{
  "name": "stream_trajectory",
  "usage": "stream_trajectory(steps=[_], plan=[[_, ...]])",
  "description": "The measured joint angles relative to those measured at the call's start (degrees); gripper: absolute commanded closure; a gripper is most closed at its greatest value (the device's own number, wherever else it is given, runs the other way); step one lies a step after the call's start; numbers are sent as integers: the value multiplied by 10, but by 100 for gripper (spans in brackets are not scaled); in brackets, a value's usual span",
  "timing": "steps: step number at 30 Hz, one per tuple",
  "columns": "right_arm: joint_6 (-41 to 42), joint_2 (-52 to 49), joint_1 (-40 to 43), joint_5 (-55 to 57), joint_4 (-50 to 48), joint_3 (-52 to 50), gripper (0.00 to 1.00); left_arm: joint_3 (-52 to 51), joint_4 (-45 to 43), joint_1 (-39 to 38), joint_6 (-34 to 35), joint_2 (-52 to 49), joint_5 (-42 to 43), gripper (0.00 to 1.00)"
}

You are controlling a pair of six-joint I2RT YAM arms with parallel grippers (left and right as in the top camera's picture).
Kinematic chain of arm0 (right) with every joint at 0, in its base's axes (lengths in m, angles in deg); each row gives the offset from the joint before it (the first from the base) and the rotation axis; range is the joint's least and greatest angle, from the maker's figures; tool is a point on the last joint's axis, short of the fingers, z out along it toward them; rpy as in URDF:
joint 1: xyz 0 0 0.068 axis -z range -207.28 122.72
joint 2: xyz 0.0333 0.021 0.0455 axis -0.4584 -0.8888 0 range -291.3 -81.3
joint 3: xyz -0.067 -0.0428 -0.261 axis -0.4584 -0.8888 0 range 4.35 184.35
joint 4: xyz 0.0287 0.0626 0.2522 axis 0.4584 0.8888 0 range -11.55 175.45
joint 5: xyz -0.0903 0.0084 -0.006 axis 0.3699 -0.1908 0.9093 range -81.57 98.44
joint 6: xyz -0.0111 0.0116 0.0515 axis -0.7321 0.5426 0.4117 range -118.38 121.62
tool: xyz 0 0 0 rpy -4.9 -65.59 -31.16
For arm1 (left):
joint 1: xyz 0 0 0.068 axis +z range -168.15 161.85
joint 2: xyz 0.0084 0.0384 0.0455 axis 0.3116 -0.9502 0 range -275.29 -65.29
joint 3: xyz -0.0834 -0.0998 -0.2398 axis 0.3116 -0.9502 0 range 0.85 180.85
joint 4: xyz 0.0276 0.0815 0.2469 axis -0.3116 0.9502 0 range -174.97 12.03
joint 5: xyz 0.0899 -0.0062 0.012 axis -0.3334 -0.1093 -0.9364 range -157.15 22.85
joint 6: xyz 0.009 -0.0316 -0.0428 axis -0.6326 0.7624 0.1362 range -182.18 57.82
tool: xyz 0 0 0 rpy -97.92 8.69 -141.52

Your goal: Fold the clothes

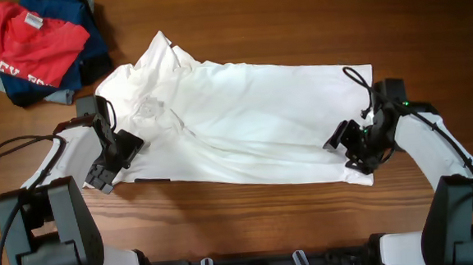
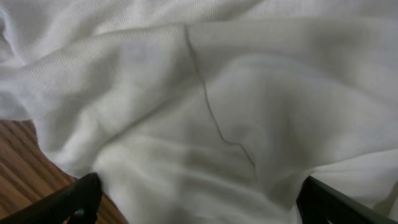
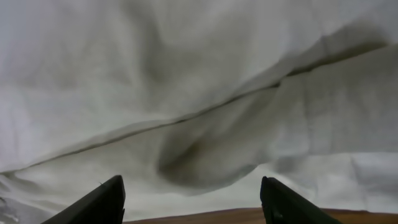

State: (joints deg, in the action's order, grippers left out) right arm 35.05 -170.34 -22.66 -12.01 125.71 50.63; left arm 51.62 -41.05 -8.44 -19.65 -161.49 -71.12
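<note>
Only the overhead view shows the whole white shirt, spread wrinkled across the table. A pile made up of one red T-shirt and navy garments, too bunched to be counted, lies beyond the shirt's collar end. Two grippers are counted: the left gripper at the shirt's collar-end edge and the right gripper at its opposite corner. Only in the wrist views are the left fingers and right fingers seen spread wide, with nothing clamped and shirt folds ahead of them.
</note>
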Motion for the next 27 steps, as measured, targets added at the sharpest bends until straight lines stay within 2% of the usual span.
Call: stream_trajectory(steps=[4,11,27], plan=[[13,0,0,2,-23,-24,30,0,0,0,0,0,0,0],[27,0,0,2,-65,-27,46,0,0,0,0,0,0,0],[39,0,0,51,-155,-27,48,0,-4,0,-1,0,0,0]])
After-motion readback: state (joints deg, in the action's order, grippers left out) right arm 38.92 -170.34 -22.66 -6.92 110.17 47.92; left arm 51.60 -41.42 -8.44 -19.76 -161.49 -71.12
